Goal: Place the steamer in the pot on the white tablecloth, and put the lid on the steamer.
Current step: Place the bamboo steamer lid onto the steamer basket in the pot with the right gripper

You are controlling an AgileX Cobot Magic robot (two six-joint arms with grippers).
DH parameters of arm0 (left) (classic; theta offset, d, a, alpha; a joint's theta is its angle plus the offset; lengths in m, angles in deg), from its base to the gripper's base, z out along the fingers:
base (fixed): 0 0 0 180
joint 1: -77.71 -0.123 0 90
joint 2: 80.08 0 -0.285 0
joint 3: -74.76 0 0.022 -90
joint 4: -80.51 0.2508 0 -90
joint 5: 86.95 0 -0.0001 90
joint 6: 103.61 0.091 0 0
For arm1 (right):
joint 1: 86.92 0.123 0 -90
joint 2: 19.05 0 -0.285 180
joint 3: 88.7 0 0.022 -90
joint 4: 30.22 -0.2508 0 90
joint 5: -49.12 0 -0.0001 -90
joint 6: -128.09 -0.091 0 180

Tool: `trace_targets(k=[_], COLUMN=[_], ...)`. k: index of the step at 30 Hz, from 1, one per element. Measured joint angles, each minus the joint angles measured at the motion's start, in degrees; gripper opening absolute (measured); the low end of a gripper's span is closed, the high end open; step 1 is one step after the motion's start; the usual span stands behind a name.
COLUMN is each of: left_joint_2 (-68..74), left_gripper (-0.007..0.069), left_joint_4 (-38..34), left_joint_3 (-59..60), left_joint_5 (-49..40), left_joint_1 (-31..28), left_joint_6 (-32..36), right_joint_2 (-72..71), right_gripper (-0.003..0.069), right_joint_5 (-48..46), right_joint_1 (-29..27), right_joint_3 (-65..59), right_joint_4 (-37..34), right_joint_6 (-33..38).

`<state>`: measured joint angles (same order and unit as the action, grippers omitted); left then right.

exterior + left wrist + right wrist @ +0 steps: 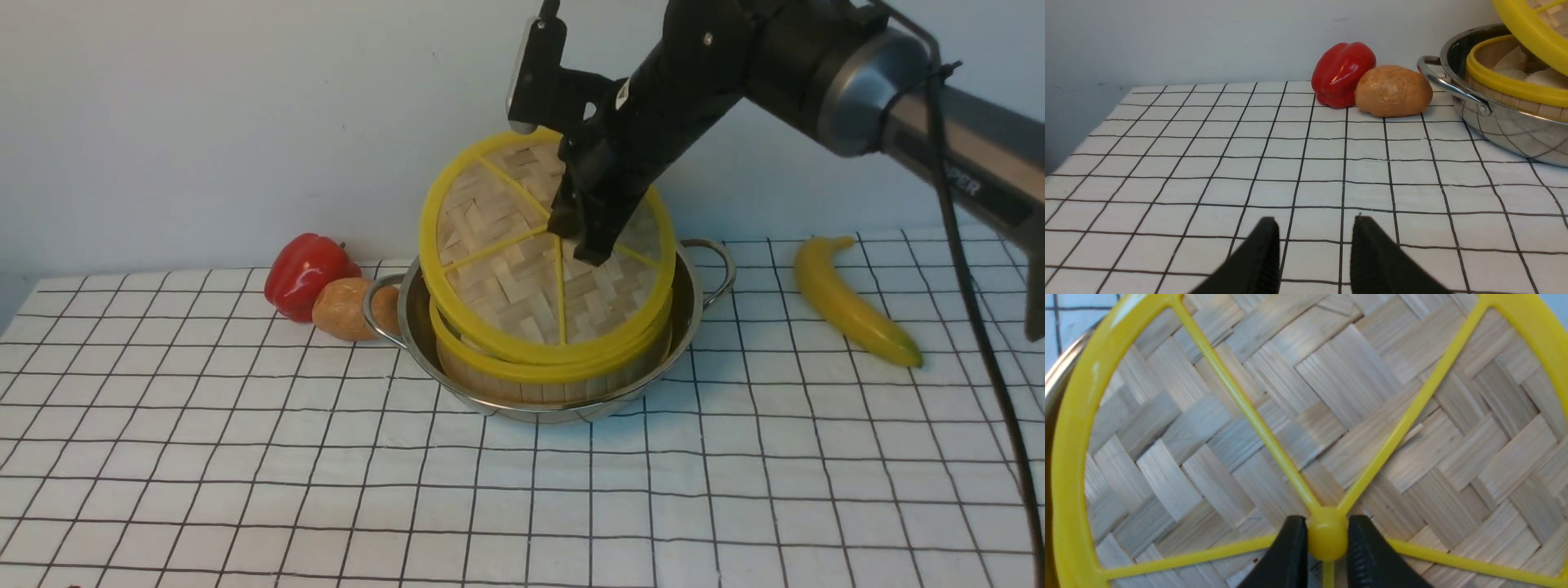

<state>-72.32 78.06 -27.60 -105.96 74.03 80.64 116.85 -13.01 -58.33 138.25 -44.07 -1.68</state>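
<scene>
Lid [498, 245]: tilted, near rim meeting the steamer [555, 371], far rim raised. Right gripper [1327, 545] is clamped on its hub.
Steamer: seated in the pot [692, 314], mid-table toward the far edge.
Left gripper [1314, 249]: jaws apart, empty.
Handling: level the far rim, centre it, then release.

right arm [816, 57] reaches in from the upper right, forearm slanting down and to the left, wrist tipped so the right hand [581, 241] points downward. up close, its two black fingers [1286, 555] sit either side of the centre knob of the lid [1331, 388], pads pressed tight against it. left hand [1314, 245] shows only in its own wrist view, its black fingers [1261, 261] spread apart, tips level.
</scene>
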Motion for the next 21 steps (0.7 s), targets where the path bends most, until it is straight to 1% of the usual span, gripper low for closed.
trace_targets(k=[5, 10, 11, 14, 21], left_joint_2=[0.00, 0.00, 0.00, 0.00, 0.00], left_gripper=[0.0243, 0.0243, 0.0243, 0.0243, 0.0243], left_joint_4=[0.00, 0.00, 0.00, 0.00, 0.00], left_joint_3=[0.00, 0.00, 0.00, 0.00, 0.00], left_joint_5=[0.00, 0.00, 0.00, 0.00, 0.00], left_joint_1=[0.00, 0.00, 0.00, 0.00, 0.00], left_joint_6=[0.00, 0.00, 0.00, 0.00, 0.00], right_joint_2=[0.19, 0.36, 0.36, 0.36, 0.36], right_gripper=[0.0137, 0.0137, 0.0137, 0.0137, 0.0137], right_joint_5=[-0.86, -5.12, -7.02, -7.80, -8.70], right_joint_1=[0.00, 0.00, 0.00, 0.00, 0.00], right_joint_3=[1.25, 7.54, 9.81, 11.59, 11.88], right_joint_4=[0.81, 1.92, 1.36, 1.08, 1.14], right_joint_6=[0.30, 0.19, -0.16, -1.79, -4.54])
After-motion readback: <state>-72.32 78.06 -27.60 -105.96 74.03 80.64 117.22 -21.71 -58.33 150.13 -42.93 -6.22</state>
